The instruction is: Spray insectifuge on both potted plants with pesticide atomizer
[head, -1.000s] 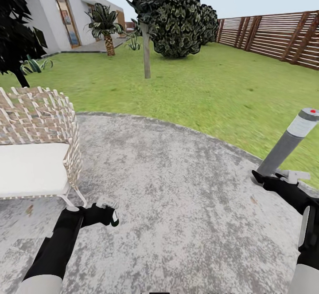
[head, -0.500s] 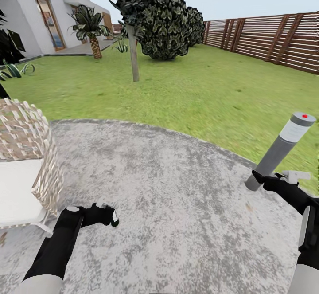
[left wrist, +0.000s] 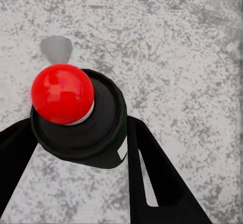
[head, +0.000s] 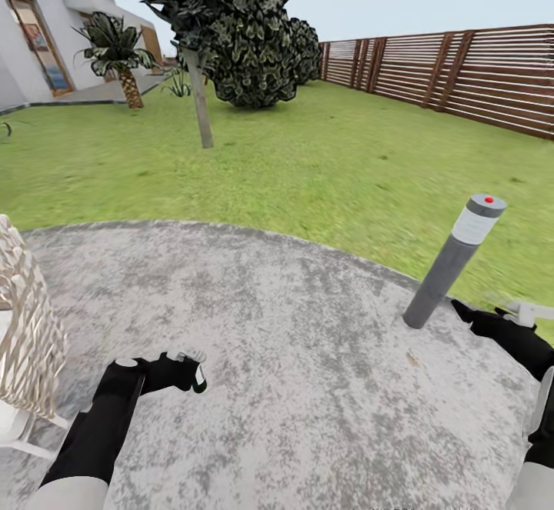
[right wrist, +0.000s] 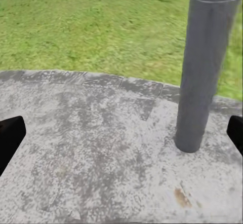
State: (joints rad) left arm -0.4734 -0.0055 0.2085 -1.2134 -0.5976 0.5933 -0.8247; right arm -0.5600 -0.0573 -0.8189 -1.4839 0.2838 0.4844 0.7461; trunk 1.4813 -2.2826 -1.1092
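The left gripper (head: 194,371) holds the atomizer (left wrist: 81,117). In the left wrist view the dark green bottle sits between the 2 black fingers (left wrist: 152,178), and both fingers press on its sides. It has 1 round red cap (left wrist: 62,93) on top and a bit of white label on its side. In the head view the bottle (head: 198,378) is a small dark thing at the tip of the left arm, low over the grey patio (head: 292,387).

The right gripper (head: 512,316) is open and holds nothing. In the right wrist view its 2 finger tips (right wrist: 11,135) sit far apart at the edges. Between them stands 1 grey post (right wrist: 202,72) on the patio, near the grass.

In the head view the post (head: 452,260) leans and has a white band and a red dot on top. It is just beside the right gripper. 1 woven chair (head: 23,325) is at the left edge. On the lawn (head: 308,164) I count 1 tree with a thin trunk (head: 201,106), 1 big dark bush (head: 258,56) and 1 palm (head: 119,52) by the house (head: 38,33). A brown fence (head: 462,71) runs along the right.

Since 1 second ago the whole view has turned to the right. The chair has slid almost out of the picture, and more fence shows. Both arms stay the same, and the left gripper still grips the bottle.
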